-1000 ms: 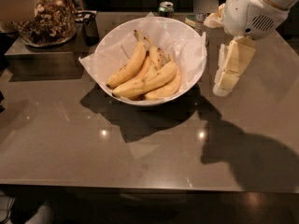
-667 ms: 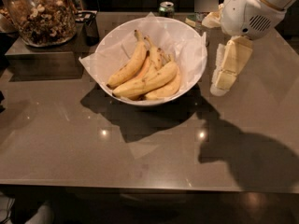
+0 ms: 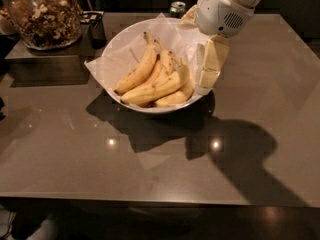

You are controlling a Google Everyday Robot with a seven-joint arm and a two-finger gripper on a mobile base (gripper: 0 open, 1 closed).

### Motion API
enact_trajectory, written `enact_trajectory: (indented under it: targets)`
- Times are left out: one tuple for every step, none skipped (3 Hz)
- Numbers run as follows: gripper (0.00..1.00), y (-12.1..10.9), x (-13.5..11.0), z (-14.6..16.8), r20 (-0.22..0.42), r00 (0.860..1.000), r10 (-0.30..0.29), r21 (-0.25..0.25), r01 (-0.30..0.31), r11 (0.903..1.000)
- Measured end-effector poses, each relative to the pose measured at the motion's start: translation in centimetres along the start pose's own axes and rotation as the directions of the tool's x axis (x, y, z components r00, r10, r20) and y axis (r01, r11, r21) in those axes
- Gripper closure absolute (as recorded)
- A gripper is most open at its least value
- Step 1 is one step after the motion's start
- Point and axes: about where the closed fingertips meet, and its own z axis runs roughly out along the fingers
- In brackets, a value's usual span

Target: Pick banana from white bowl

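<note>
Dark, glossy tabletop (image 3: 260,149) is carrying everything; overhead lights are glinting on it near the front. White bowl (image 3: 150,109) is sitting centre-far, its crinkled paper liner poking past the rim. Glass jar of nuts (image 3: 45,16) is standing far left, and a green can (image 3: 176,8) is showing just behind the bowl.

Banana (image 3: 155,89), the long, gently curved one, is lying across the near side of the pile inside the bowl. It is resting against a shorter speckled banana (image 3: 166,59) and an orange-tinted one (image 3: 153,75).

Gripper (image 3: 206,81) is hanging at the bowl's right rim, pointing down, just beside the target's right end. Whether it is apart or together: fully apart.

Risks, as judged:
- Descending this close to the rim is risking a strike on the bowl wall, tipping or sliding the bowl.
- Paper liner is bunching right there and could get pinched along with the fruit.
- Bananas are lying packed together, so a grab could be catching a neighbour or two at once.
</note>
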Motion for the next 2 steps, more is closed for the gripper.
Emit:
enact_trajectory:
  targets:
    - [0.05, -1.01, -2.6, 2.22, 0.019, 0.996, -0.085, -0.058, 0.086, 0.9946]
    - [0.24, -1.31, -2.91, 2.32, 0.024, 0.996, -0.087, -0.045, 0.088, 0.9951]
